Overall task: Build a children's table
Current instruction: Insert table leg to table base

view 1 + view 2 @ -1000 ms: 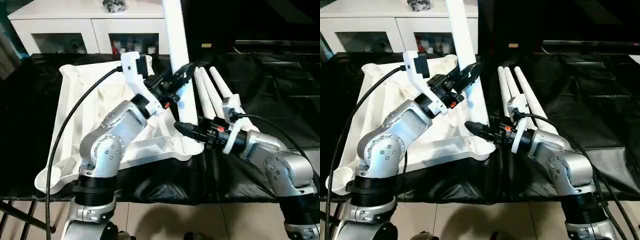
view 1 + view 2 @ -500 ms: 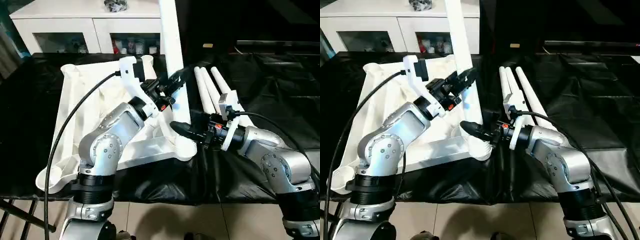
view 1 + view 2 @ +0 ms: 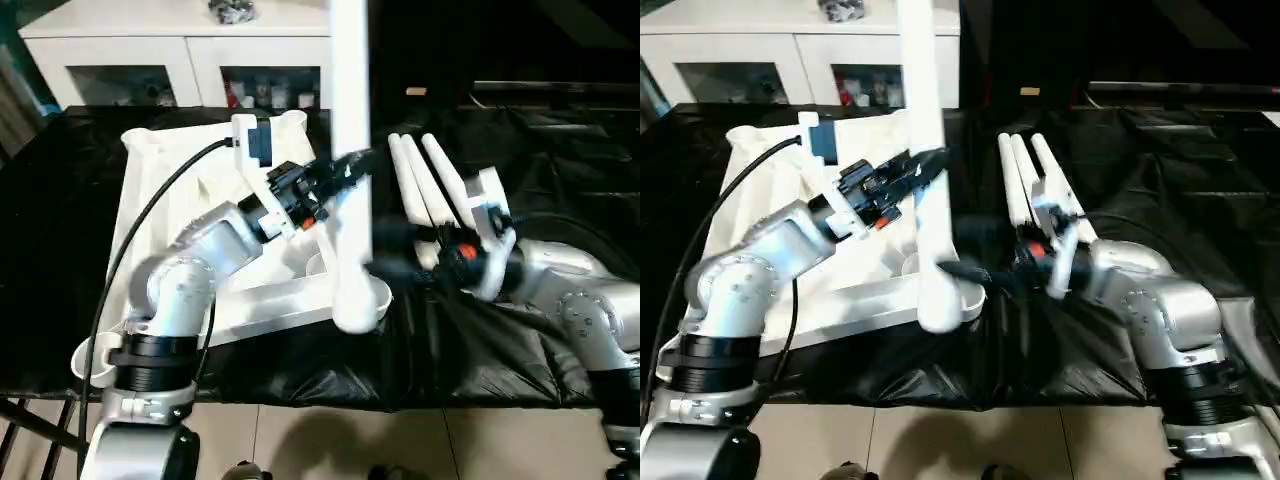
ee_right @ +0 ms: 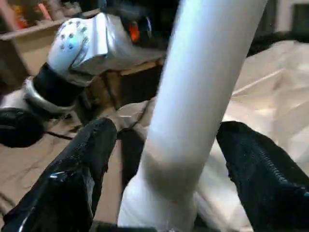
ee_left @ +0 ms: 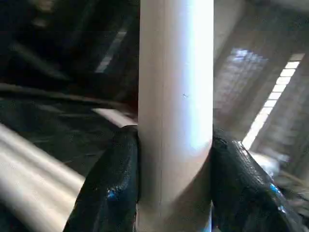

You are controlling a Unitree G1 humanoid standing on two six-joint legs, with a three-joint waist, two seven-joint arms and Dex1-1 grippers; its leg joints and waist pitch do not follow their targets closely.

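Note:
The white tabletop (image 3: 160,200) lies underside up on the black-covered bench. One white leg (image 3: 350,120) is held nearly upright in the air, its lower end out of the near right corner socket (image 3: 360,305). My left gripper (image 3: 345,172) is shut on this leg partway up; in the left wrist view both black fingers (image 5: 111,193) press against the leg (image 5: 176,96). My right gripper (image 3: 380,252) is low by the leg's base and open. In the right wrist view its fingers (image 4: 82,179) stand apart from the leg (image 4: 207,87) on either side. Three loose legs (image 3: 430,180) lie side by side to the right.
A white glass-door cabinet (image 3: 180,60) stands behind the bench. Black cloth (image 3: 560,180) covers the bench out to the right. The corner socket sits close to the bench's front edge, with tiled floor (image 3: 320,440) below.
My right gripper has opened around the leg near its base, and the right arm has moved only a little. The leg is more upright, still held by my left gripper.

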